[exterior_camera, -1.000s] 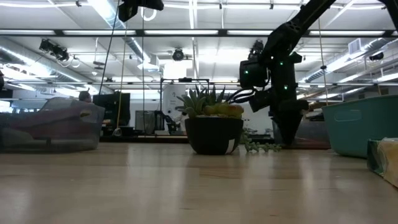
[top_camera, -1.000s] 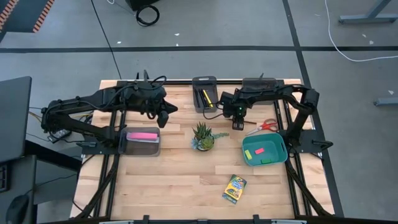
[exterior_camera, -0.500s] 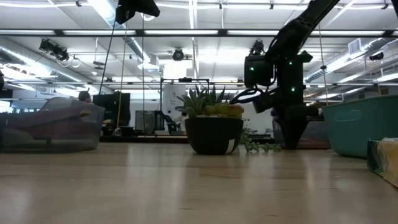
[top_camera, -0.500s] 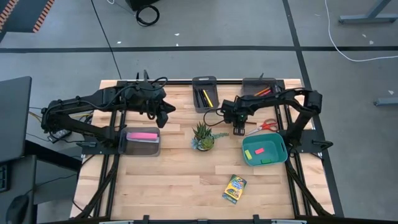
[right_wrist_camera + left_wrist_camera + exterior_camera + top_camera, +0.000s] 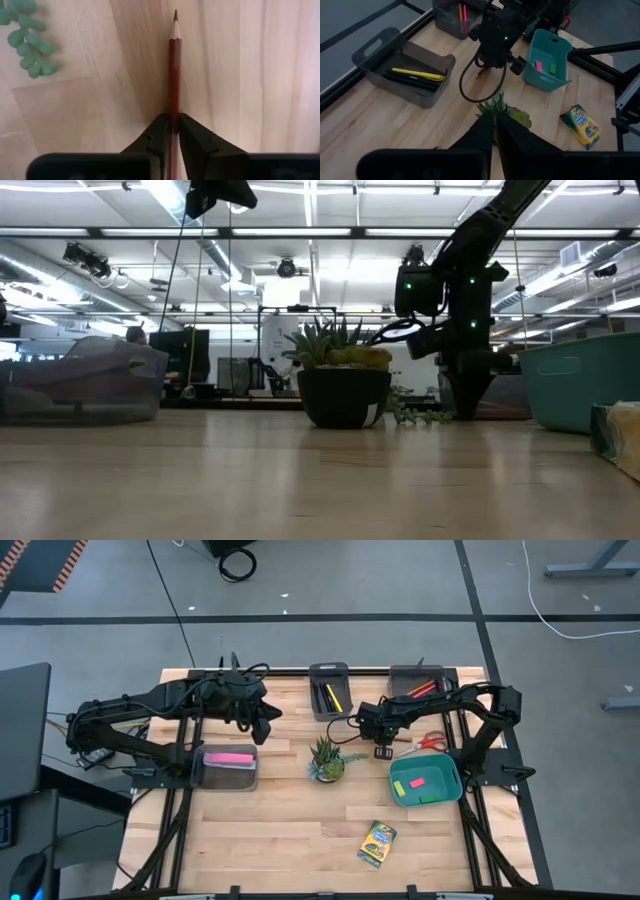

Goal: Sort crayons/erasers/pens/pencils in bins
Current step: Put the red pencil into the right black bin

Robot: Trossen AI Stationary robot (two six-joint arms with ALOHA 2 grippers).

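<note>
The right hand (image 5: pixel 170 131) is down on the wooden counter (image 5: pixel 280 830) beside the potted succulent (image 5: pixel 326 758), its fingers (image 5: pixel 156 131) clamped on a red pencil (image 5: pixel 173 75) (sharpened tip pointing away from the wrist) lying on the wood. The left hand (image 5: pixel 495 131) hangs clenched and empty above the counter, over toward the bin of pens (image 5: pixel 330 692).

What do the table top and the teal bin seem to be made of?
The table top looks like pale wood, probably sealed: joined strips and grain show. The teal bin looks like moulded plastic, smooth and evenly coloured, with rounded corners.
</note>
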